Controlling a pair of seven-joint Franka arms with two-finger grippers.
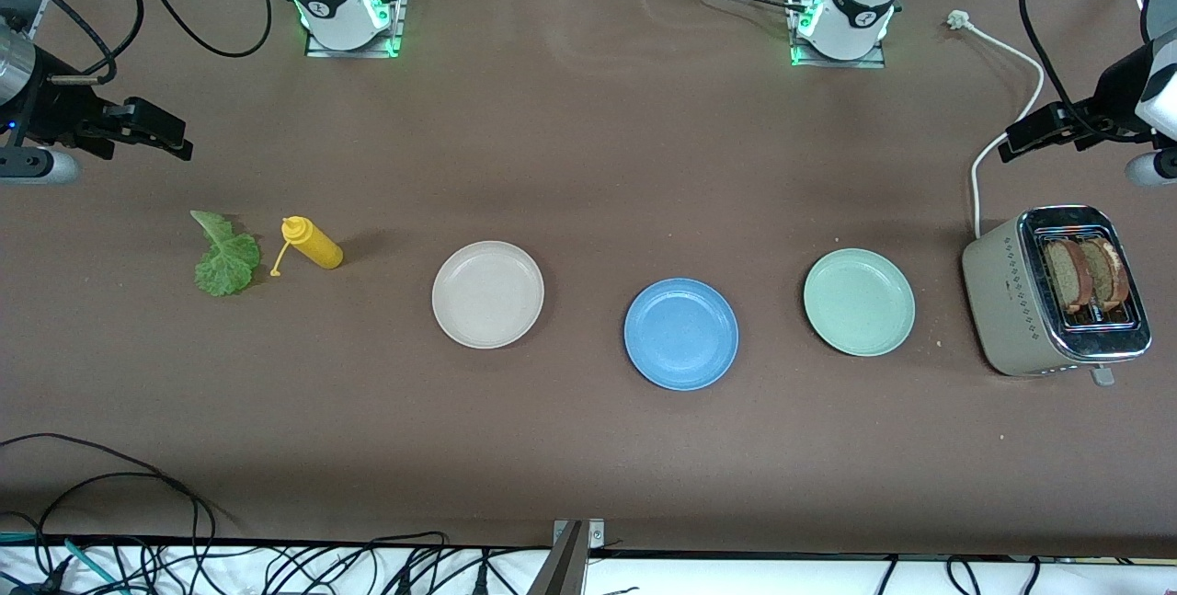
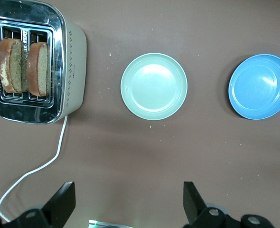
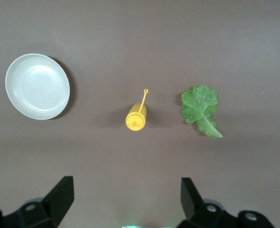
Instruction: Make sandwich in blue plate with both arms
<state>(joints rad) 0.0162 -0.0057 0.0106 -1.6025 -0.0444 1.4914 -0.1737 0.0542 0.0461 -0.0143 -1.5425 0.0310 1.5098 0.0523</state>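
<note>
The blue plate [image 1: 680, 334] [image 2: 260, 86] lies bare between a beige-white plate and a mint-green plate. Two brown bread slices [image 1: 1090, 275] [image 2: 23, 66] stand upright in the slots of a toaster [image 1: 1011, 296] [image 2: 73, 61] at the left arm's end of the table. A ruffled green lettuce leaf [image 1: 223, 257] [image 3: 201, 108] lies flat at the right arm's end. My left gripper [image 1: 1021, 140] [image 2: 129, 204] hangs open and holds nothing, above the table near the toaster. My right gripper [image 1: 170, 137] [image 3: 127, 202] is open too, in the air close to the lettuce, with nothing in it.
A yellow squeeze bottle [image 1: 314, 243] [image 3: 136, 118] lies beside the lettuce. The beige-white plate [image 1: 487, 294] [image 3: 37, 86] and the mint-green plate [image 1: 859, 302] [image 2: 154, 85] flank the blue one. The toaster's white cord [image 1: 998, 140] [image 2: 40, 166] trails toward the arm bases.
</note>
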